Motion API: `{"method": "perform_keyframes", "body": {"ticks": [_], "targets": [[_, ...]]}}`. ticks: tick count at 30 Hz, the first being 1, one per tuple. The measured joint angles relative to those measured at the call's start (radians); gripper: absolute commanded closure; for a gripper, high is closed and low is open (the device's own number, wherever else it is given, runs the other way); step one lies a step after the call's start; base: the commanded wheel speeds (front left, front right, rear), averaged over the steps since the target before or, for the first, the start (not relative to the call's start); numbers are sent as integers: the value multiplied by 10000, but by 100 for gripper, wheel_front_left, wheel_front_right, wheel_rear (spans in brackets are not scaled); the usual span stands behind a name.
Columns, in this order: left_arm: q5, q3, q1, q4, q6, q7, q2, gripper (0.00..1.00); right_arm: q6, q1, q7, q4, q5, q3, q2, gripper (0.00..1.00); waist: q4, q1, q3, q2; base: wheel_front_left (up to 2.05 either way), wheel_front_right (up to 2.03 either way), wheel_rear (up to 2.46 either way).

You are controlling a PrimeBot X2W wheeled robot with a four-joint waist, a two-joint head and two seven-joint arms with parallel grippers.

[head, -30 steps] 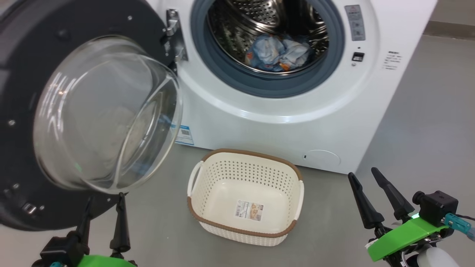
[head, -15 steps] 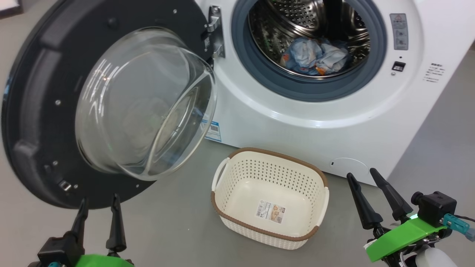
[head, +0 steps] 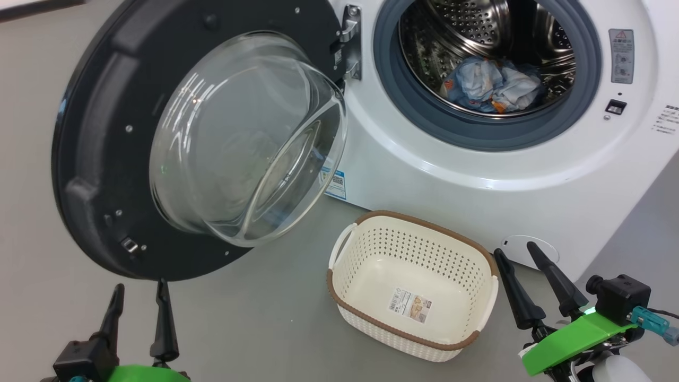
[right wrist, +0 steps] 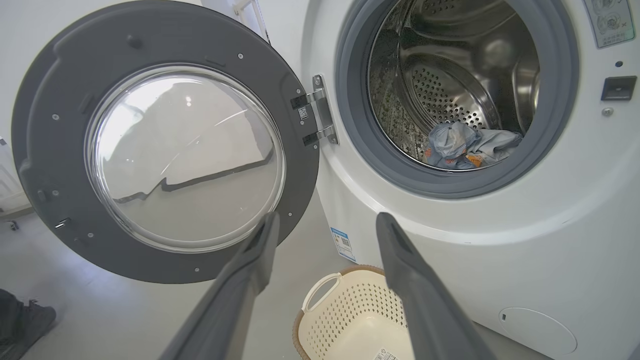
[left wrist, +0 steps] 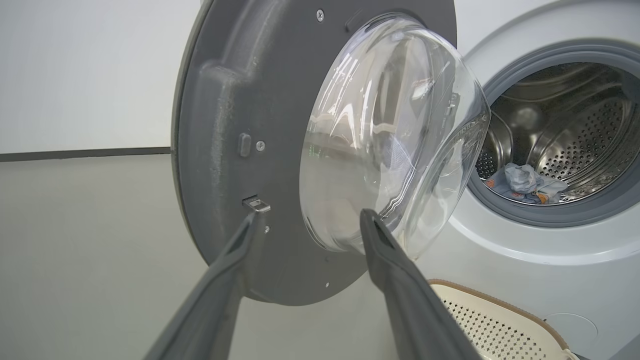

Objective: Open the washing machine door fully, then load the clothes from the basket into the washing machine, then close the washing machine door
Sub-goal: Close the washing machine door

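The white washing machine (head: 477,170) stands with its black door (head: 106,132) swung wide to the left, glass bowl bulging toward me. Light-blue clothes (head: 490,85) lie crumpled in the steel drum; in the right wrist view these clothes (right wrist: 467,145) rest at the drum's bottom. The cream basket (head: 366,249) sits on the floor before the machine, holding nothing but its label. My left gripper (head: 139,289) is open just below the door's lower edge. My right gripper (head: 514,249) is open beside the basket's right end, holding nothing.
Grey floor (head: 254,318) stretches left and front of the basket. A pale wall with a dark skirting line (left wrist: 75,155) stands behind the door. A dark shoe (right wrist: 20,320) shows at the lower left of the right wrist view.
The head camera has swung left, so the machine, door and basket have shifted rightward in the picture. Both grippers stay open at the bottom corners; the left one now sits clear below the door.
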Motion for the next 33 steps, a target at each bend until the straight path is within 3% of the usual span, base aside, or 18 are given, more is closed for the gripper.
{"method": "perform_keyframes", "body": {"ticks": [11, 33], "targets": [[-6, 96, 186, -23, 92, 0, 13, 0, 0, 0, 0, 40, 2, 151, 6, 0, 283, 0, -99, 0, 0, 0, 0], [-38, 81, 187, -117, 130, 2, 146, 0, 0, 1, 0, 40, 2, 226, 8, 0, 166, 0, -94, 0, 0, 0, 0]]}}
